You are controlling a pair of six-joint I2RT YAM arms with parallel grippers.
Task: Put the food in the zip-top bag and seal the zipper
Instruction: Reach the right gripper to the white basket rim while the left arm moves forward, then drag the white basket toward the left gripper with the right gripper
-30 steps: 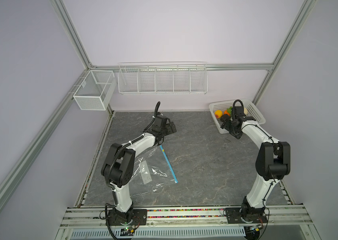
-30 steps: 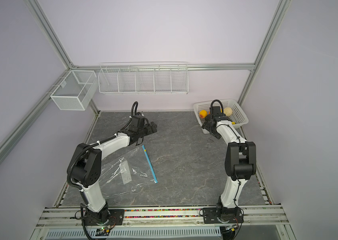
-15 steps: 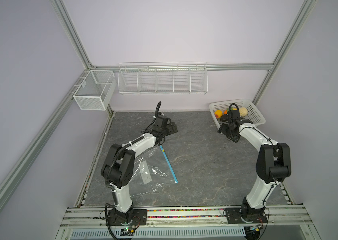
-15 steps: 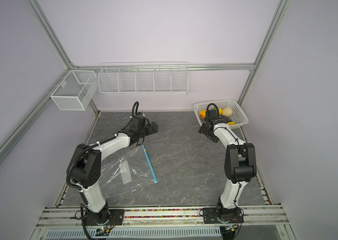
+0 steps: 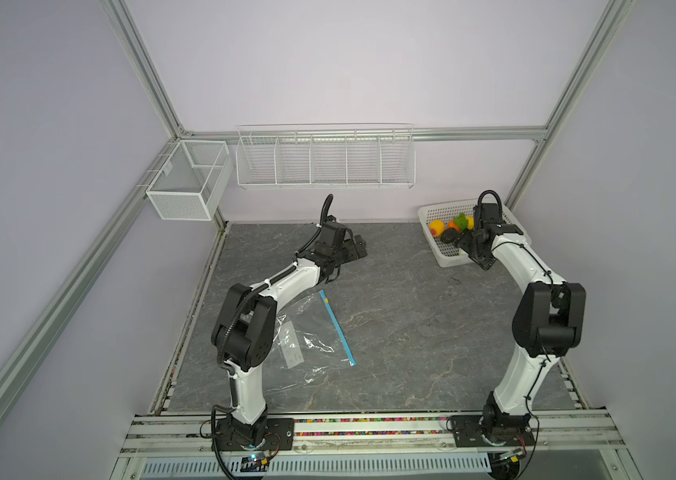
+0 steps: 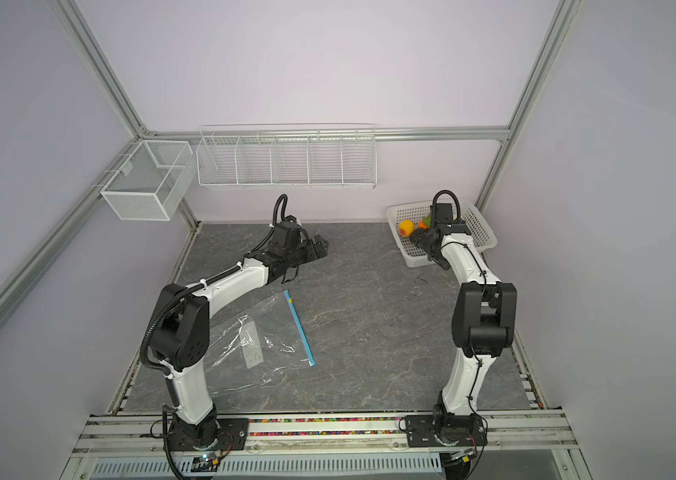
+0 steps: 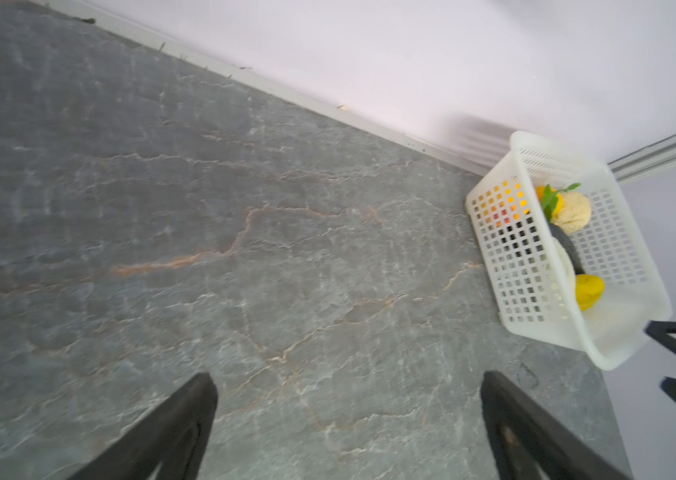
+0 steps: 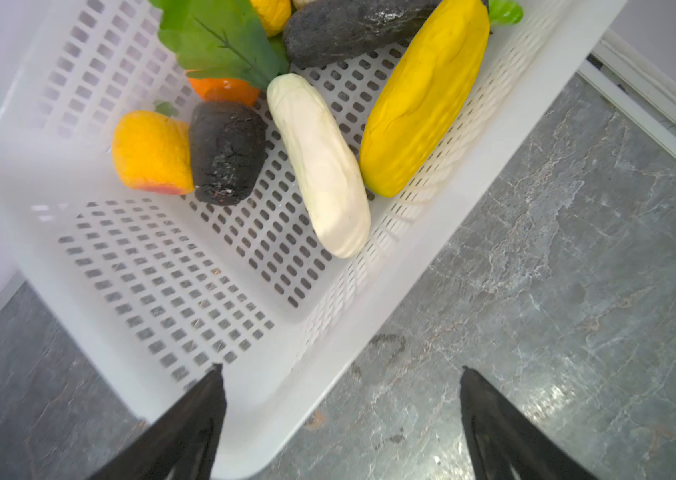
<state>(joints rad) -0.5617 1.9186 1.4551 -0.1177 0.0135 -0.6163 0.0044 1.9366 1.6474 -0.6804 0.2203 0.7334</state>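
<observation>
Pickup stage: right gripper (image 8: 340, 368), jaws apart, empty, hovers over basket (image 8: 120, 291) rim; left gripper (image 7: 346, 376) also apart; next move needs a deeper reach onto one food (image 8: 319, 166) piece.

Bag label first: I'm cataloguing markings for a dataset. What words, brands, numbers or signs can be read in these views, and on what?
No text can be read.
White label on the zip-top bag: faint marks, too small to read.
White basket: no lettering shows in the right wrist view.
</observation>
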